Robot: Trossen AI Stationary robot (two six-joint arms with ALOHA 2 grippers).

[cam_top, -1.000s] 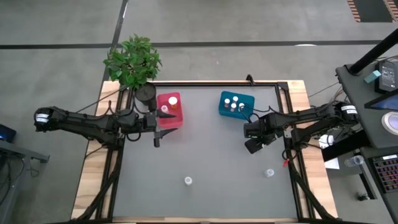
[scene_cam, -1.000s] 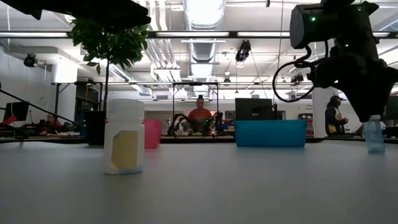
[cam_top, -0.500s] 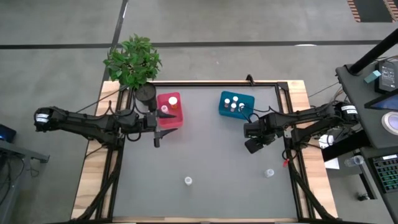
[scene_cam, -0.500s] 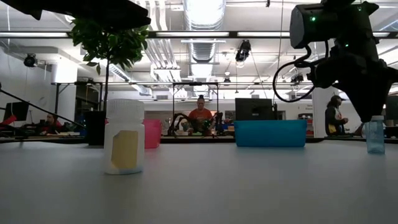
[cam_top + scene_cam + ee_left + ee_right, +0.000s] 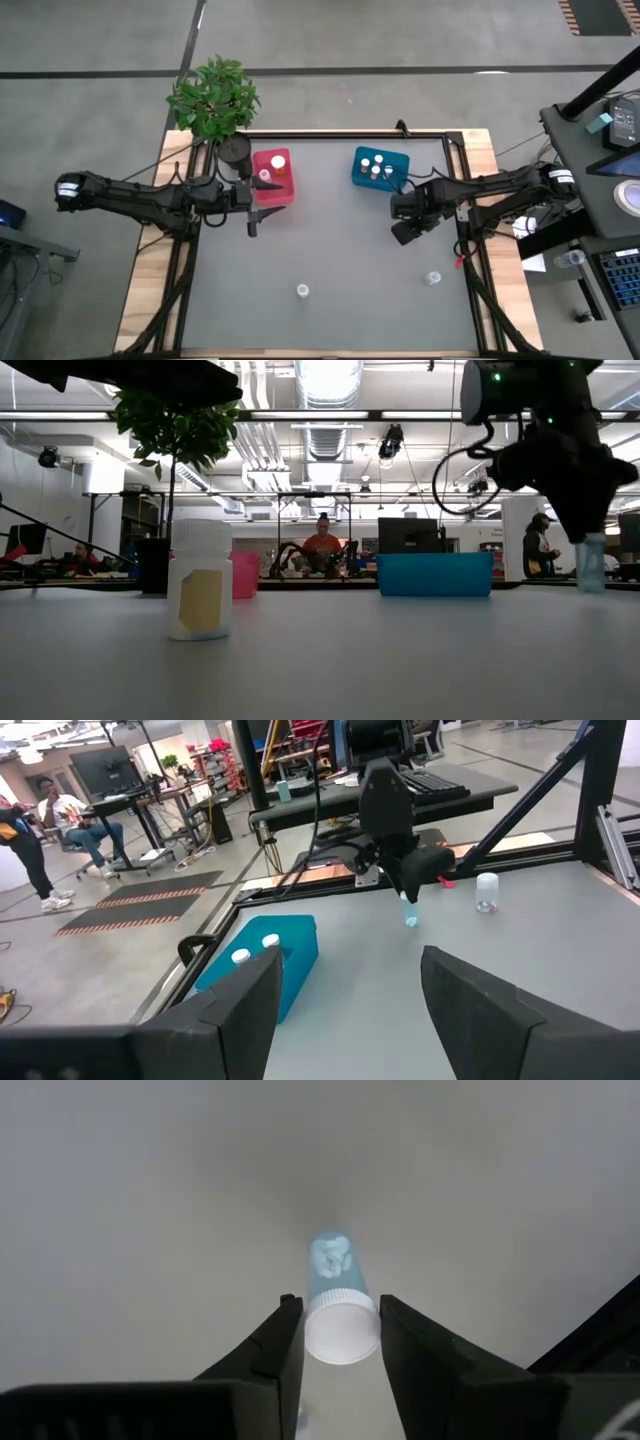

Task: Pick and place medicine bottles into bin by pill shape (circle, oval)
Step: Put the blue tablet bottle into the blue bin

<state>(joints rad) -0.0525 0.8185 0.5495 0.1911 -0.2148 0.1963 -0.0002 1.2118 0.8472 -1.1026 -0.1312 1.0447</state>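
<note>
Nearest the table's front edge, two medicine bottles stand loose on the grey table (image 5: 330, 250): one white-capped bottle (image 5: 302, 291) with a yellowish label toward the middle, and a second clear bottle (image 5: 433, 278) well apart from it toward the right side.

Farther in, the right gripper (image 5: 335, 1342) hangs above the mat, its fingers (image 5: 272, 1348) clamped on the white cap of a blue-tinted bottle (image 5: 338, 1298). The left wrist view shows this bottle (image 5: 409, 914) clear of the surface.

The left gripper (image 5: 252, 222) waits beside the front of the pink-red bin (image 5: 274, 192), fingers spread apart and empty.

At the rear, the pink-red bin holds bottles; the teal-blue bin (image 5: 379, 168) holds several white-capped ones. A potted plant (image 5: 214, 100) stands at the far left corner. People sit in the room beyond.
</note>
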